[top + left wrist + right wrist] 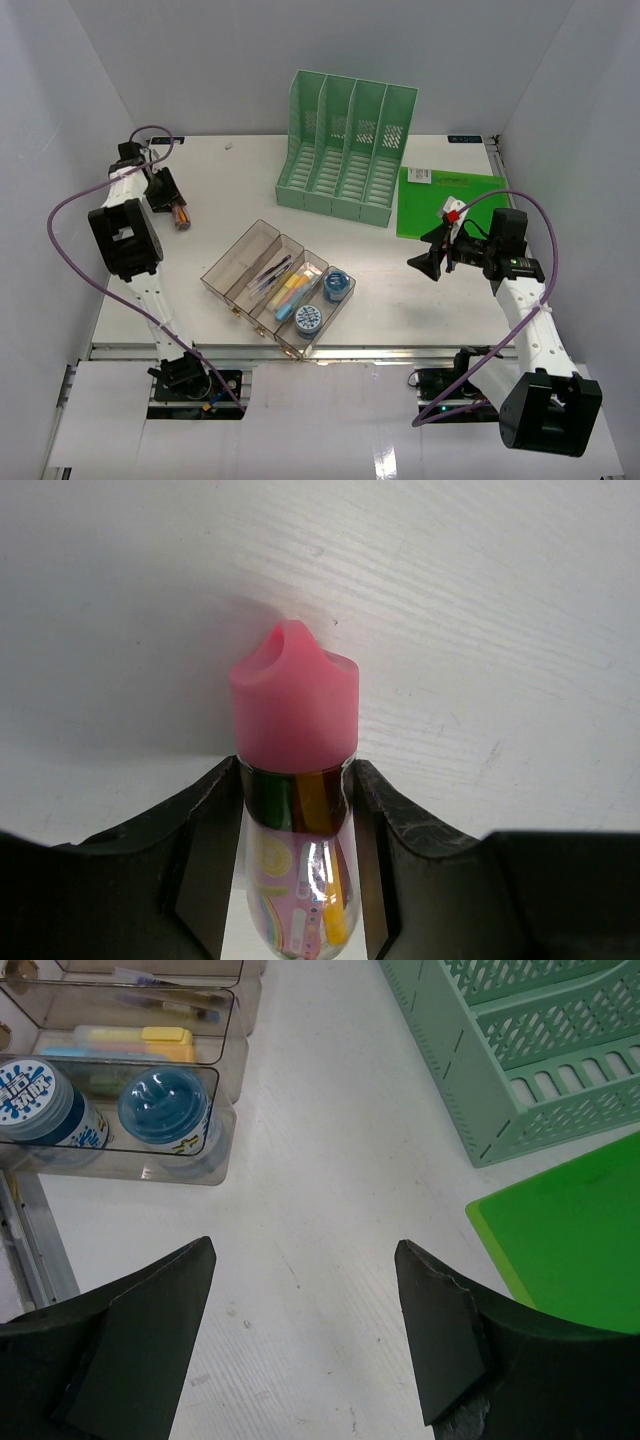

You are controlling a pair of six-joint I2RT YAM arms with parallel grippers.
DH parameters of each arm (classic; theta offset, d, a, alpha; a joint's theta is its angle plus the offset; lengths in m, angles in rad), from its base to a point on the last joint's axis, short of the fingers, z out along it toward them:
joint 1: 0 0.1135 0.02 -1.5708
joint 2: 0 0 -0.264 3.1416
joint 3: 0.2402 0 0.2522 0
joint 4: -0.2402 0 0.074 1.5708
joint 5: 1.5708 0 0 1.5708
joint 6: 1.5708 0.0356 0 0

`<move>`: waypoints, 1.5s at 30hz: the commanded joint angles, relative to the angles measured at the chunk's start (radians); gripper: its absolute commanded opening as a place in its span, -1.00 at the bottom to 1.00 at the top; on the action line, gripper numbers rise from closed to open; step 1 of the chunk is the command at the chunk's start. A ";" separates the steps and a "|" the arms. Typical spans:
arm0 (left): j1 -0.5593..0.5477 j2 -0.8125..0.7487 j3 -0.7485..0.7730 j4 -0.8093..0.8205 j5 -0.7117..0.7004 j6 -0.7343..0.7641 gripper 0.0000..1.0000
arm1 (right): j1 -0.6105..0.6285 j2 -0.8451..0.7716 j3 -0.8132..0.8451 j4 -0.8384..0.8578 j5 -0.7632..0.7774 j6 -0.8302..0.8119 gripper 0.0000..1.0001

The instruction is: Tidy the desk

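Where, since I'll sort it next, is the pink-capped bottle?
The bottle is at the desk's far left in the top view, clamped in the left gripper, left of the clear tray.

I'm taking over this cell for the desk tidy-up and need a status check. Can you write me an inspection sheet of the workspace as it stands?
Surface: white desk, mostly bare.
Job's things: clear tray holds pens, highlighters and two blue jars; green file rack at the back, slots look empty; green folder flat beside it.
Clutter: pink-capped bottle far left, outside the tray.
Grippers: left gripper shut on the bottle; right gripper open above bare desk.
Cables: a purple cable loops off each arm.
Surroundings: grey-white walls; nothing else seen.
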 commanded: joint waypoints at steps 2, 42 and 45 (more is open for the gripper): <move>-0.036 0.043 -0.084 -0.163 -0.160 0.068 0.04 | -0.010 -0.016 0.032 -0.006 -0.025 -0.006 0.58; -0.411 -0.701 -0.494 0.108 -0.073 0.100 -1.00 | -0.021 -0.023 0.029 -0.009 -0.036 -0.011 0.58; -0.509 -0.808 -0.637 0.116 -0.111 0.190 -1.00 | -0.021 -0.021 0.028 -0.009 -0.039 -0.013 0.58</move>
